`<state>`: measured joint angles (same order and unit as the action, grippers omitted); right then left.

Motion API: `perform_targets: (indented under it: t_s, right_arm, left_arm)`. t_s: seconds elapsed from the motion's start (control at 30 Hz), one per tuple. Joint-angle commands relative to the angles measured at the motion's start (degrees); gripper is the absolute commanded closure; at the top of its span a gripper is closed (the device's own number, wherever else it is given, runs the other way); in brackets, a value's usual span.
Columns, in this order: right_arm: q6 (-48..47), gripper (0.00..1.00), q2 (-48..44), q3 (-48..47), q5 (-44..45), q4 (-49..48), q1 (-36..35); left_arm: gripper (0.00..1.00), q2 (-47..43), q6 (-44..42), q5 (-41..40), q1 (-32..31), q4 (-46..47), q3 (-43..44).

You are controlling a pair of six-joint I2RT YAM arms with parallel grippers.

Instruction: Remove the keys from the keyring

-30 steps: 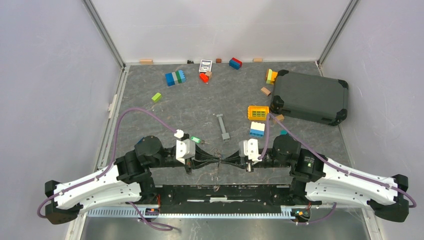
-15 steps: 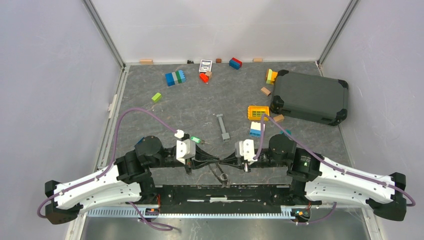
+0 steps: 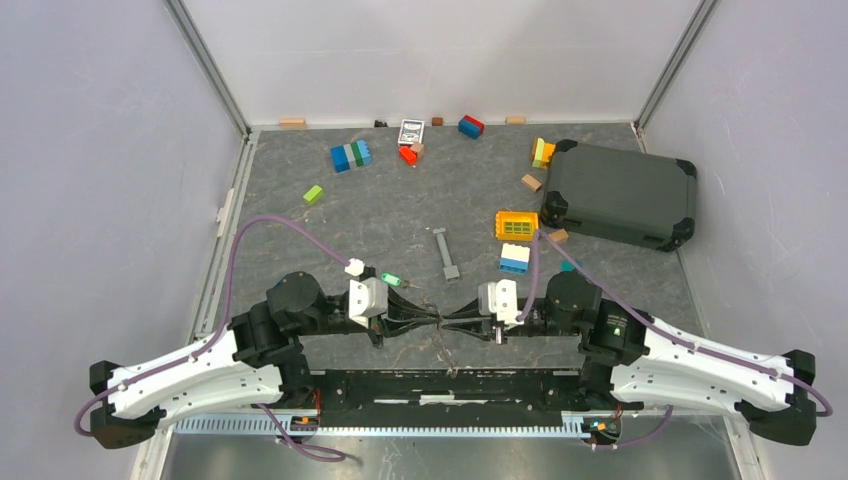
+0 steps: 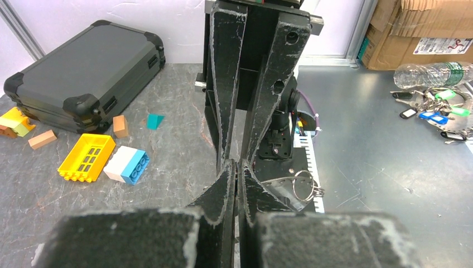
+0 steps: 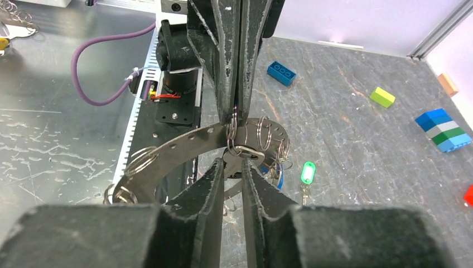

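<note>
pincers (image 3: 437,320) (image 3: 446,321) 2 | case (image 3: 620,192) 1 | grey bar (image 3: 446,253) 1 | grid block (image 3: 516,224) 1

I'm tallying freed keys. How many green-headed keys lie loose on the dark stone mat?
1. The green-headed key lies on the mat, to the left of the grey metal bar and nearer the robot's bases. Others may be hidden from these views.

Silver keyring (image 5: 261,133) gleaming against black fingers (image 5: 215,184)
Desk (image 3: 400,220) showing grey marbling; tag (image 5: 306,172) glowing green, block (image 3: 516,224) yellow, brick (image 3: 515,259) white-and-blue, case (image 3: 620,192) dark grey.
</note>
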<state>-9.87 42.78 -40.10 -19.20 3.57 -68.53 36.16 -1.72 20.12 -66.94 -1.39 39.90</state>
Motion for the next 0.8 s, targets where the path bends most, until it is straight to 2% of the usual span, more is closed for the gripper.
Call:
perform_targets:
  t_s: [0.0, 0.3, 0.77]
  right_arm:
    - [-0.1, 0.75, -2.7, 0.9, 0.5, -4.8, -0.1]
    - [0.6, 0.69, -5.2, 2.0, -0.2, -8.2, -0.1]
    - [2.5, 0.71, -2.6, 3.0, -0.9, -12.1, -0.1]
  left_arm:
    - [0.98, -0.9, 0.9, 1.5, 0.0, 4.7, 0.6]
    - [0.98, -0.9, 0.9, 1.8, -0.1, 4.9, 0.5]
    - [0.98, -0.9, 1.2, 2.2, -0.1, 5.5, 0.1]
